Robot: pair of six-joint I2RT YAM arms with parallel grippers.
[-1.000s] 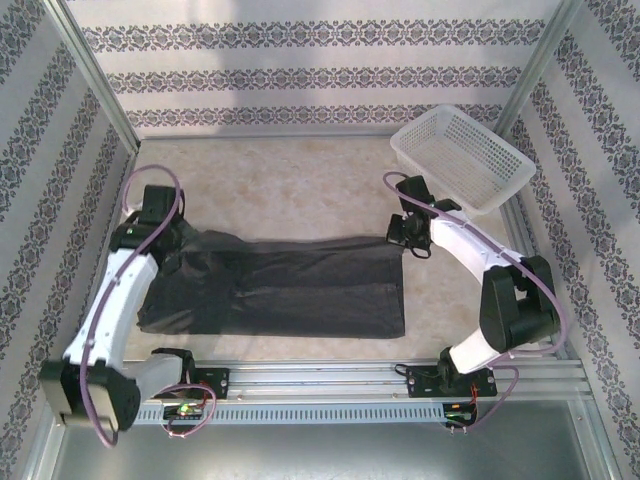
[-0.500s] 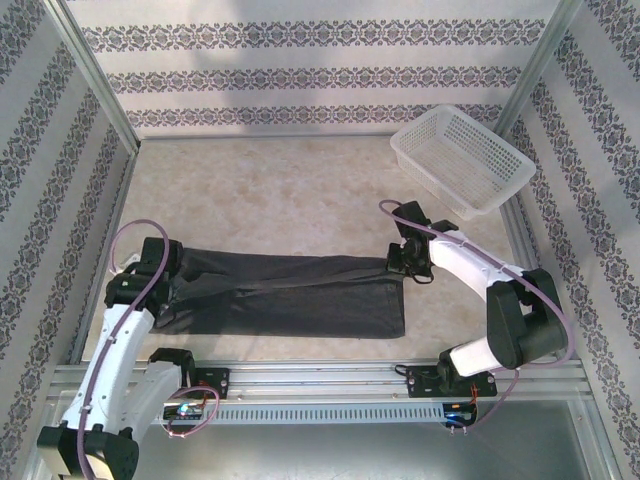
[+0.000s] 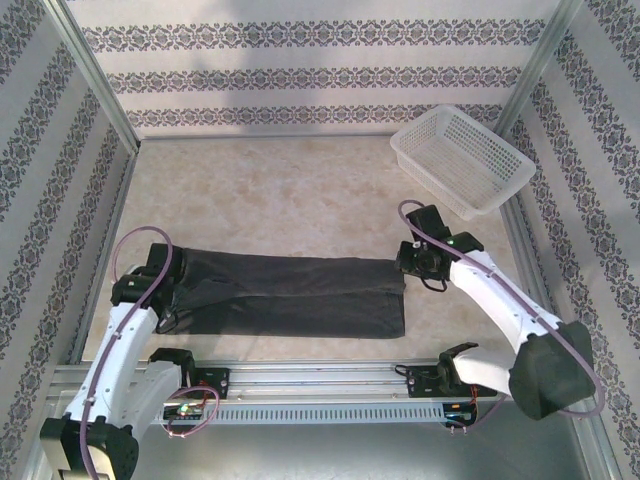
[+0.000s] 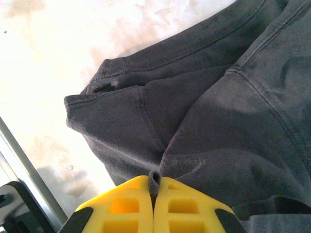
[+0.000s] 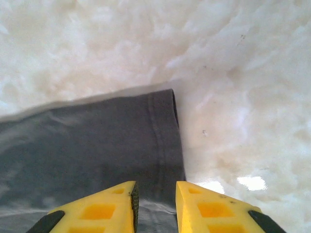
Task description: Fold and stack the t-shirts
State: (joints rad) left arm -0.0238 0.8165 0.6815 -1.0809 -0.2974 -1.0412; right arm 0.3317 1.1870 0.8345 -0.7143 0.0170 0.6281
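Our left pincer is closed on the t-shirt; its two yellow fingers meet, and a small fold of the dark cloth stands up pinched between their tips. Just ahead of that grip a seam runs up the cloth; to the left of it a sleeve lies bunched, its hemmed opening turned toward the pale table. A metal rail crosses the lower left corner of this wrist view, near the sleeve but apart from it.

Our right pincer stands open, a clear gap between its yellow fingers; we see no cloth caught between them. Under that gap lies the shirt's stitched hem, flat on the table; the left finger is over cloth, the right finger over the hem's outer edge and bare surface. The shirt's corner sits just beyond the fingertips; past it and to the right we see only the mottled table top.

From above, the shirt lies as a long, flat, dark band across the near part of the table, just ahead of the near rail; it reaches from the left pincer at its left end to the right pincer at its far right corner. The left end looks rumpled; the rest lies smooth, with a fold line along its length.

A white mesh basket sits in the far right corner, well apart from the shirt.
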